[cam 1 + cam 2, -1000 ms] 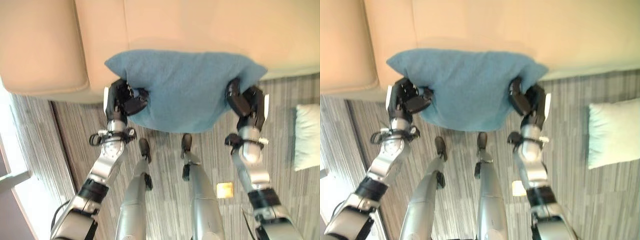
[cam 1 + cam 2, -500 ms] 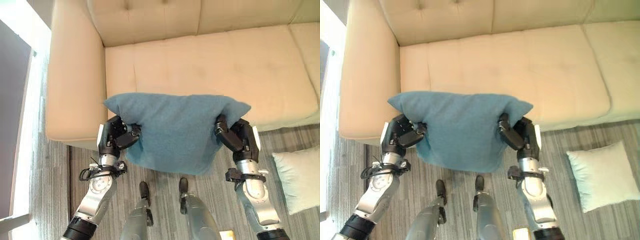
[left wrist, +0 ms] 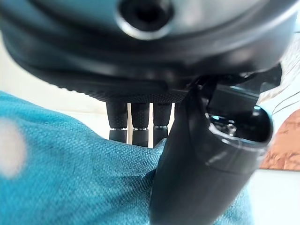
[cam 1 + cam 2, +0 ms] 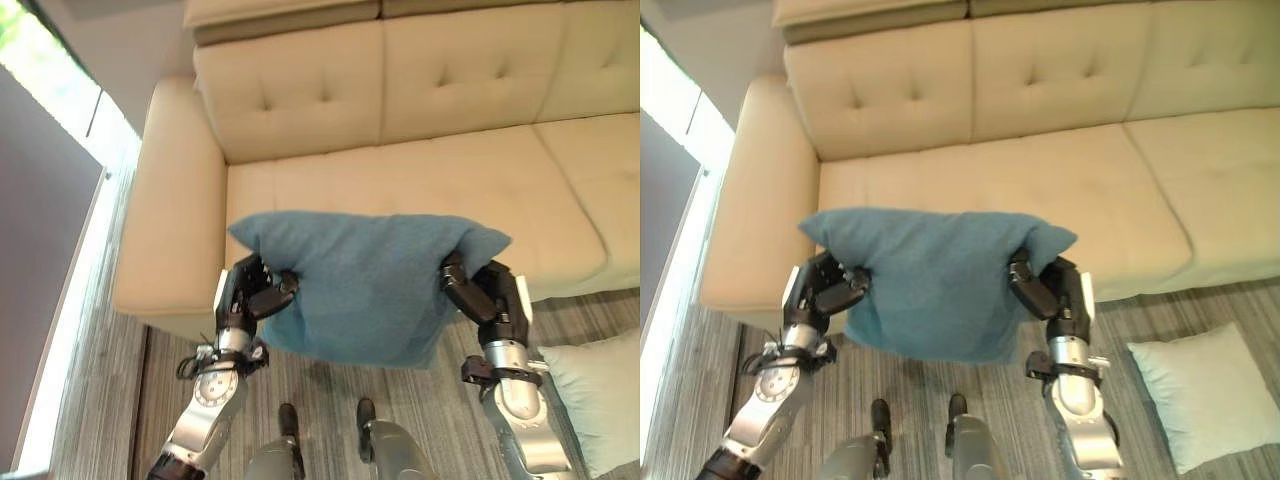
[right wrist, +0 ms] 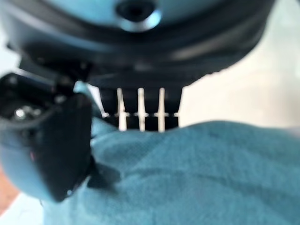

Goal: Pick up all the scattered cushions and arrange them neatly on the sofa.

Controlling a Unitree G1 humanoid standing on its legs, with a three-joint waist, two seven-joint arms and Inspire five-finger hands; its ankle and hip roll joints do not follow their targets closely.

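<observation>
Cream sofa (image 4: 420, 180) cushions and a tufted backrest take up the far half of the left eye view, with striped grey floor (image 4: 100, 360) in front. Between the two arms hangs a blue cushion (image 4: 365, 285), its long axis running side to side, parallel to the sofa's front edge. The left hand (image 4: 250, 295) is clamped on its left edge and the right hand (image 4: 480, 295) on its right edge, so both are equally near it. The cushion hangs over the front of the seat, near the armrest end; the coming move turns on carrying it forward to the backrest. A pale cushion (image 4: 600, 395) lies on the floor by the right arm.

From the right eye view the same holds: the blue cushion is off the seat, pinched at both ends, with the pale cushion on the floor well apart to the right.

At the left wrist, fingers (image 3: 138, 119) reach behind the blue cloth and the thumb (image 3: 187, 164) presses its front.

At the right wrist, fingers (image 5: 140, 110) and thumb (image 5: 56, 150) pinch the cloth likewise.

Compared with half a second ago, the head camera has tipped up, so the backrest now shows in full; the grip and the cushion's place between the hands look unchanged.
</observation>
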